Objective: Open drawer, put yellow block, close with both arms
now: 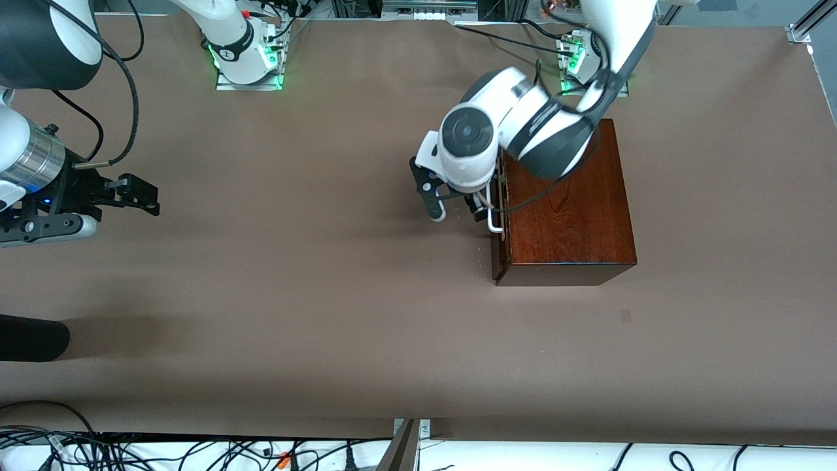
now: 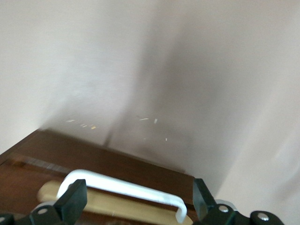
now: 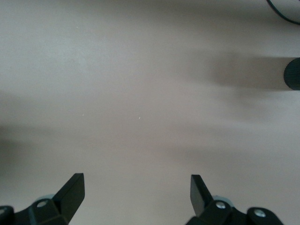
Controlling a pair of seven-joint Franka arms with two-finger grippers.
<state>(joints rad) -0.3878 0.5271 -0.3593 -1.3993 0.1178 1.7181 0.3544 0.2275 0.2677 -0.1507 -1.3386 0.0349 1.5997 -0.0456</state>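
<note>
The mahogany box [image 1: 569, 203] stands toward the left arm's end of the table. Its dark drawer front and white bar handle [image 1: 495, 219] face the right arm's end. My left gripper [image 1: 456, 210] is open right at the handle. In the left wrist view the handle [image 2: 122, 186] lies between the open fingertips [image 2: 75, 197] without being clamped, and a pale wood strip [image 2: 117, 207] shows just under it. My right gripper [image 1: 149, 198] is open and empty over bare table at the right arm's end; the right wrist view [image 3: 137, 187] shows only table below it. The yellow block is out of view.
A black rounded object [image 1: 33, 337] lies at the table's edge at the right arm's end, nearer to the front camera than my right gripper; it also shows in the right wrist view [image 3: 293, 73]. Cables run along the front edge [image 1: 196, 451]. The table [image 1: 314, 281] is brown.
</note>
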